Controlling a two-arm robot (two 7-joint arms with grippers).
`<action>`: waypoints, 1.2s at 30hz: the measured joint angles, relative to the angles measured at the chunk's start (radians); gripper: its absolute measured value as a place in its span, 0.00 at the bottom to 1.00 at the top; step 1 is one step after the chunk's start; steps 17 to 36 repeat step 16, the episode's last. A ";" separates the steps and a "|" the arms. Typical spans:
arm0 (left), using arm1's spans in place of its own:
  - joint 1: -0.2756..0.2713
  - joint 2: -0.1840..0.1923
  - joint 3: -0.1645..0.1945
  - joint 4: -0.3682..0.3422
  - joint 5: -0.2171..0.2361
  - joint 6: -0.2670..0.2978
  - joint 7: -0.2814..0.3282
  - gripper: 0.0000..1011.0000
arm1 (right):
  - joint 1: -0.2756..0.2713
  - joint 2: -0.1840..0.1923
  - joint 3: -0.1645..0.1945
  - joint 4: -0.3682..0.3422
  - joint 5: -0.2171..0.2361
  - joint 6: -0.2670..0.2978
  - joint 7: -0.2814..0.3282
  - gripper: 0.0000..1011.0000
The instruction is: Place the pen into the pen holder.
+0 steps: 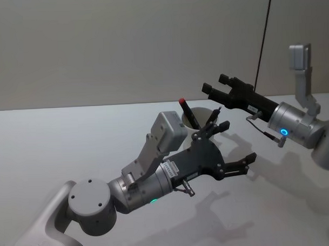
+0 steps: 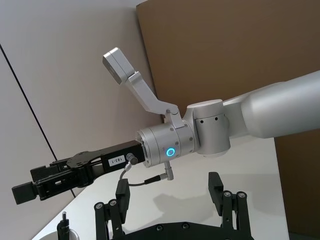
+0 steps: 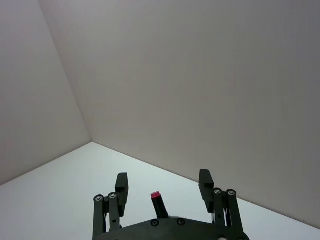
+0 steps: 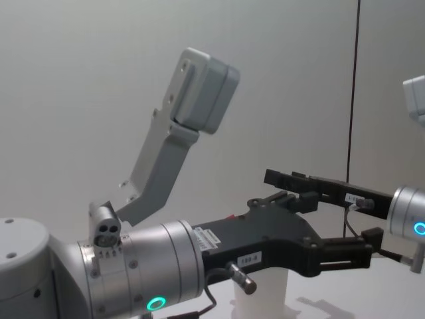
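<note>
The pen (image 1: 188,112) stood tilted inside the white cup (image 1: 203,120), red end up, toward the far edge of the surface (image 1: 57,148). The left hand (image 1: 233,148) hung just in front of the cup, fingers spread wide and empty. The right hand (image 1: 211,90) hovered above the cup, its fingers apart, gripping nothing.
</note>
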 joint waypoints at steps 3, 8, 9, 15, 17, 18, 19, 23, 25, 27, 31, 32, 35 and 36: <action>0.000 0.000 0.000 0.000 0.000 0.000 0.000 0.99 | 0.001 0.000 -0.001 0.002 0.000 -0.001 -0.002 0.92; 0.000 0.000 0.000 0.000 0.000 0.000 0.000 0.99 | 0.002 -0.001 -0.002 0.006 -0.001 -0.003 -0.005 0.99; 0.000 0.000 0.000 0.000 0.000 0.000 0.000 0.99 | 0.002 -0.001 -0.002 0.007 -0.001 -0.003 -0.005 0.99; 0.000 0.000 0.000 0.000 0.000 0.000 0.000 0.99 | 0.003 -0.001 -0.003 0.009 -0.002 -0.005 -0.007 0.99; 0.000 0.000 0.000 0.000 0.000 0.000 0.000 0.99 | 0.003 -0.002 -0.003 0.009 -0.002 -0.005 -0.008 0.99; 0.000 0.000 0.000 0.000 0.000 0.000 0.000 0.99 | 0.003 -0.002 -0.003 0.009 -0.002 -0.005 -0.008 0.99; 0.000 0.000 0.000 0.000 0.000 0.000 0.000 0.99 | 0.003 -0.002 -0.003 0.009 -0.002 -0.005 -0.008 0.99; 0.000 0.000 0.000 0.000 0.000 0.000 0.000 0.99 | 0.003 -0.002 -0.003 0.009 -0.002 -0.005 -0.008 0.99; 0.000 0.000 0.000 0.000 0.000 0.000 0.000 0.99 | 0.003 -0.002 -0.003 0.009 -0.002 -0.005 -0.008 0.99; 0.000 0.000 0.000 0.000 0.000 0.000 0.000 0.99 | 0.003 -0.002 -0.003 0.009 -0.002 -0.005 -0.008 0.99; 0.000 0.000 0.000 0.000 0.000 0.000 0.000 0.99 | 0.003 -0.002 -0.003 0.009 -0.002 -0.005 -0.008 0.99; 0.000 0.000 0.000 0.000 0.000 0.000 0.000 0.99 | 0.003 -0.002 -0.003 0.009 -0.002 -0.005 -0.008 0.99; 0.000 0.000 0.000 0.000 0.000 0.000 0.000 0.99 | 0.003 -0.002 -0.003 0.009 -0.002 -0.005 -0.008 0.99; 0.000 0.000 0.000 0.000 0.000 0.000 0.000 0.99 | 0.003 -0.002 -0.003 0.009 -0.002 -0.005 -0.008 0.99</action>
